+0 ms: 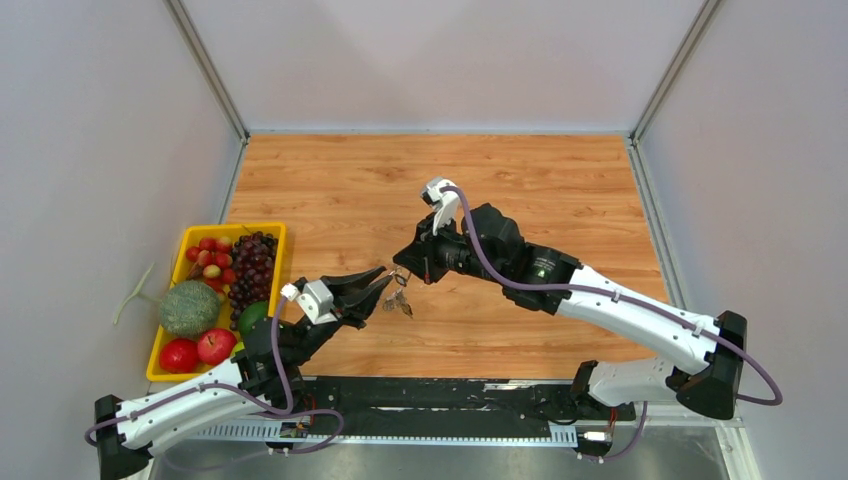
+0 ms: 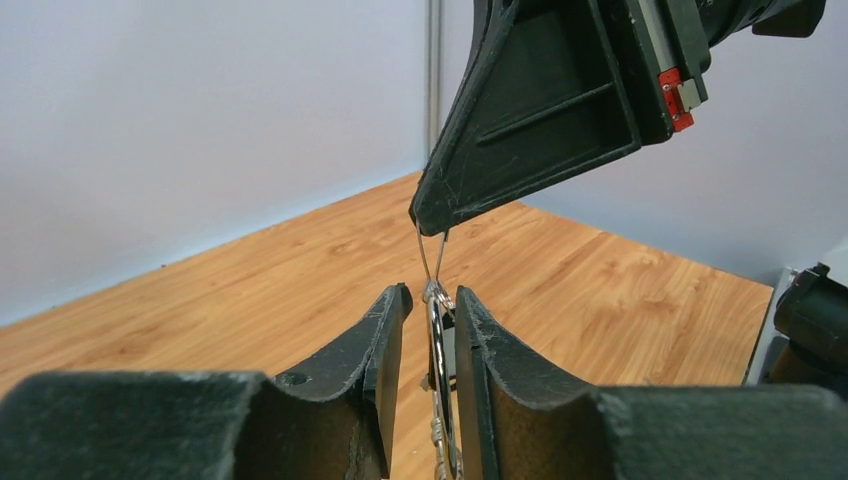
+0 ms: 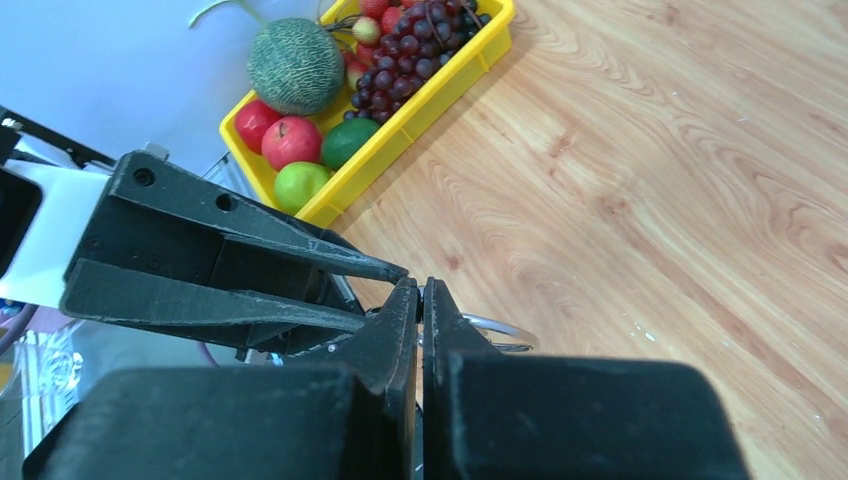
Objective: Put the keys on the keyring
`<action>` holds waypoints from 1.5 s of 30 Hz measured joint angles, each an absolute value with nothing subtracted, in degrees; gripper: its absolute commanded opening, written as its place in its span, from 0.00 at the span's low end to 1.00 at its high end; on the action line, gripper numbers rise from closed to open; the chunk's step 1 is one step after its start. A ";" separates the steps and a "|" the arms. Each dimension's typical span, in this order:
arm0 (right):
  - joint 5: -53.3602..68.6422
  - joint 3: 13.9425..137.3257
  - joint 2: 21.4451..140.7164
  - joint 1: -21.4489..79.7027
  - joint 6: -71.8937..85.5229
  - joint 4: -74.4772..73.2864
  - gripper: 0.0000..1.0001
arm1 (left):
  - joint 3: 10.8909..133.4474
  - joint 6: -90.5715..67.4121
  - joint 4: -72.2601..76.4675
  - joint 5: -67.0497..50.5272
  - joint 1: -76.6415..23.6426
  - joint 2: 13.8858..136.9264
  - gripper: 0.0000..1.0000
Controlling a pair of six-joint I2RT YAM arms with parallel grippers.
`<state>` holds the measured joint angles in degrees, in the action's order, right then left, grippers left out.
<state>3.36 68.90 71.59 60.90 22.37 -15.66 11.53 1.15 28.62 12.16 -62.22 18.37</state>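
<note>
At the left edge of the overhead view a yellow tray [image 1: 235,227] of fruit is seen, apart from the work. Just right of it, low in the frame's centre, the left gripper [image 1: 387,277] is raised above the wooden table [image 1: 560,200]. Its jaws are parted a little, and in the left wrist view the keyring [image 2: 437,335] is seen edge-on in the gap between them; whether either pad touches the wire cannot be told.

The ring is held in the air at the middle of the overhead frame, between the two grippers. A small cluster of keys [image 1: 404,306] is seen hanging below it, too small for black heads to be told from plain silver.

Immediately to the right, the right gripper [image 1: 402,268] is closed on the top of the ring, with the wire pinched at its very tips.

The task is judged to be under way but unconfirmed: the ring is lifted and secured by one arm, yet the two black-headed keys cannot be picked out in any view, so it cannot be said whether either is threaded on.
</note>
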 measured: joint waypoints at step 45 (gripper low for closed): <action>-6.15 55.94 92.29 43.40 28.16 -7.81 0.00 | 11.53 1.13 29.02 18.55 -62.22 19.09 0.40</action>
